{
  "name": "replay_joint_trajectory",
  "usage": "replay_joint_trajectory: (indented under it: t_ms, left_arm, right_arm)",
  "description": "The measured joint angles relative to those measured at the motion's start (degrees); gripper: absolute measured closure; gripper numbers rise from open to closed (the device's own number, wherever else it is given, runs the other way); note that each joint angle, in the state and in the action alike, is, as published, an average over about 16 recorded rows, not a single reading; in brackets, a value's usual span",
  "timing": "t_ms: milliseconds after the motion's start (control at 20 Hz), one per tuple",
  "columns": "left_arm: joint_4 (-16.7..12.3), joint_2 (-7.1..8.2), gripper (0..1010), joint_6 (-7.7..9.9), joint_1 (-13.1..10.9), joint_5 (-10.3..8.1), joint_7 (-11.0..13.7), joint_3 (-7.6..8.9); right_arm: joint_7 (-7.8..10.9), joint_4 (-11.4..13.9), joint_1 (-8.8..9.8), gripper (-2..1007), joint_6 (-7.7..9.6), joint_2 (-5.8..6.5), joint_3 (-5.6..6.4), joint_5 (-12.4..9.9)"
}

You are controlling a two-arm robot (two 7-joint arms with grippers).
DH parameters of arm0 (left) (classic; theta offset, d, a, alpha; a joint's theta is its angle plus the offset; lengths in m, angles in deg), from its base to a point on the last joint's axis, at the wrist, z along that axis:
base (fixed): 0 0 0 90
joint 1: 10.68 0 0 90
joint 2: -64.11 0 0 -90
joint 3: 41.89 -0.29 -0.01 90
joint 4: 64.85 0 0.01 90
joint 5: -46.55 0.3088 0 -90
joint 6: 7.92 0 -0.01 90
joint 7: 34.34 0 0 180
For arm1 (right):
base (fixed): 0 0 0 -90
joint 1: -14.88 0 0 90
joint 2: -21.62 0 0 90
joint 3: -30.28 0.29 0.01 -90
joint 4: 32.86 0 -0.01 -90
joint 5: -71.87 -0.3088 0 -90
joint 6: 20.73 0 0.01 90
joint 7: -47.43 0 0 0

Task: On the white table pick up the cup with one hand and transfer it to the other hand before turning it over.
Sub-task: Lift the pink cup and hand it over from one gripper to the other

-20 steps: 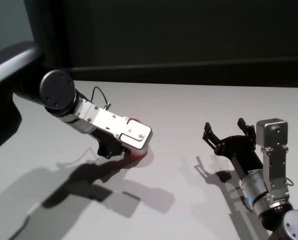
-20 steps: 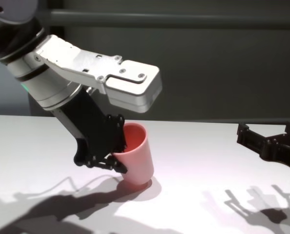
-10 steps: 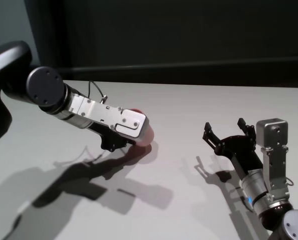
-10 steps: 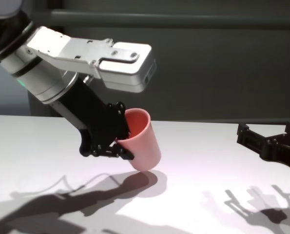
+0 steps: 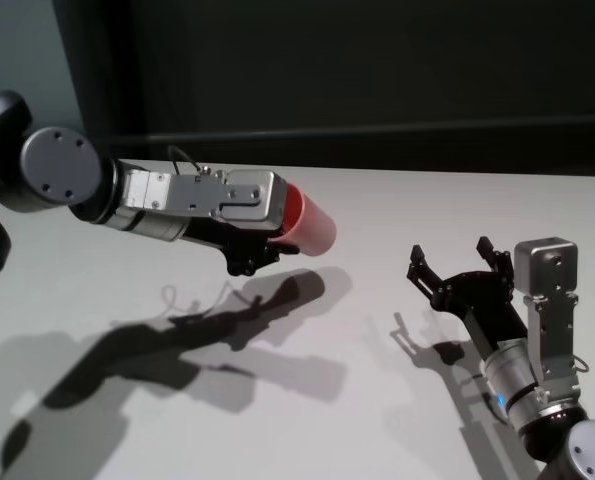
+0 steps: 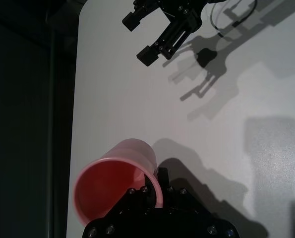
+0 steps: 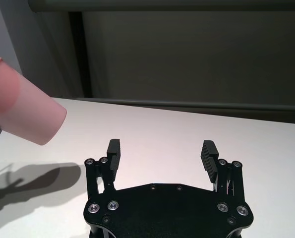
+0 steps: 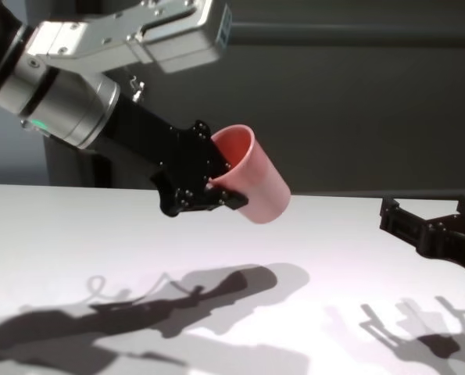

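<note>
We are holding the cup (image 8: 252, 174) up in the air above the table (image 8: 334, 258), tilted so its base is pointing toward our right side and its open mouth toward the left arm. Our left gripper (image 8: 216, 181) is pinching the cup at its rim, one finger (image 6: 163, 179) lying on the outer wall and the other reaching inside the mouth, clenched on the wall between them. The cup's shadow is falling on the table below. Our right gripper (image 7: 161, 153) is waiting low over the table, well apart from the cup, fingers spread wide and gripping nothing.
</note>
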Motion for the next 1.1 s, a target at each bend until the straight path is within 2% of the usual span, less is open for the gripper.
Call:
replay_joint_trajectory:
  t_ms: [250, 500, 800, 1100]
  left_arm:
    - [1.47, -1.32, 962, -1.25, -1.87, -6.33, -2.46, 3.21]
    - [3.58, -3.34, 962, -2.46, -3.29, -12.22, -4.12, 5.77]
    - [6.6, -6.34, 962, -3.89, -4.22, -18.63, -5.01, 8.13]
    - [9.63, -9.65, 962, -5.25, -4.27, -24.15, -5.19, 9.78]
  right_arm:
    - [0.0, 0.0, 0.0, 4, 0.0, 0.0, 0.0, 0.0]
    - [0.0, 0.0, 0.0, 4, 0.0, 0.0, 0.0, 0.0]
    - [0.0, 0.0, 0.0, 5, 0.0, 0.0, 0.0, 0.0]
    - [0.0, 0.0, 0.0, 5, 0.0, 0.0, 0.0, 0.0]
